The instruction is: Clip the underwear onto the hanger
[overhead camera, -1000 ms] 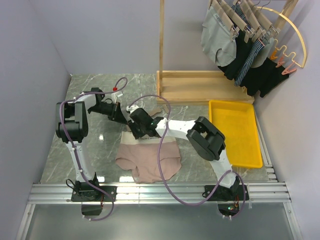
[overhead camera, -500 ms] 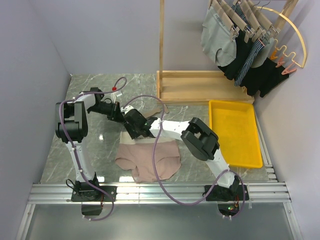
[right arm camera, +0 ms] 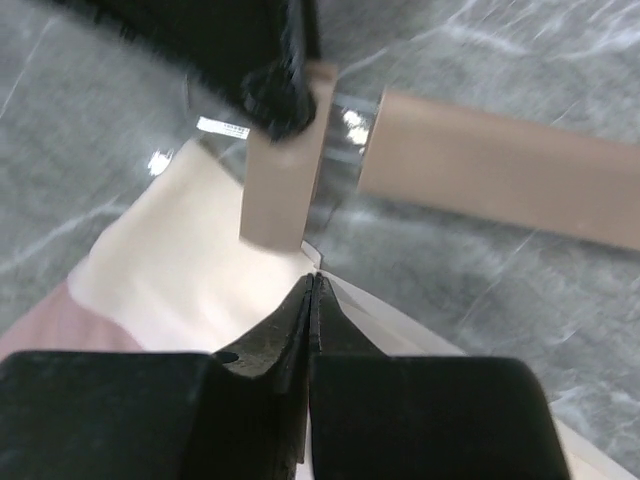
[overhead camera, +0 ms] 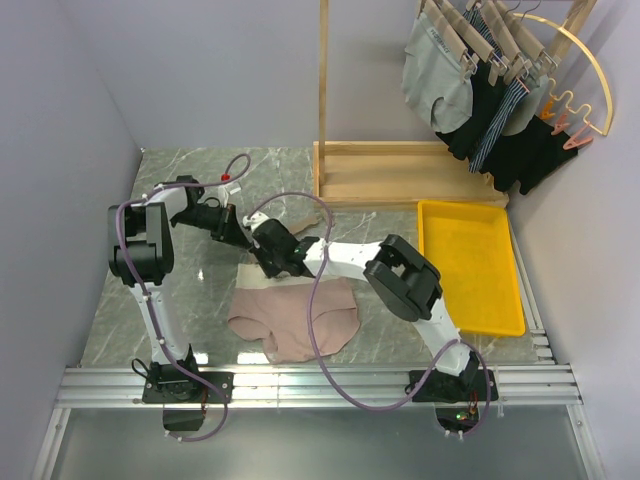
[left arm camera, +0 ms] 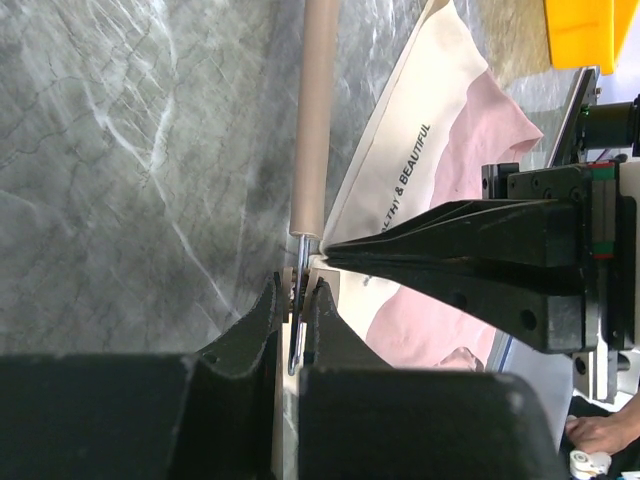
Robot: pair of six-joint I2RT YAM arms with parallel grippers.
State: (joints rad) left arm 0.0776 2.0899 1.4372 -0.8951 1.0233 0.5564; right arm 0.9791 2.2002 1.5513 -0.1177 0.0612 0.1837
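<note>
You would have found a yellow tray (overhead camera: 475, 265) at the worktop's (overhead camera: 190, 300) right edge, a wooden stand (overhead camera: 400, 172) along its far edge, and grey briefs (overhead camera: 436, 85) hanging above the far right corner.

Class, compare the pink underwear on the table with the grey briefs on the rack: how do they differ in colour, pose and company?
Colour: the pink underwear is dusty pink with a cream waistband; the grey briefs are grey.
Pose: the pink underwear lies flat on the table; the grey briefs hang from the rack.
Company: the pink underwear is the only garment on the table; the grey briefs hang beside dark garments.
Both are briefs.
</note>
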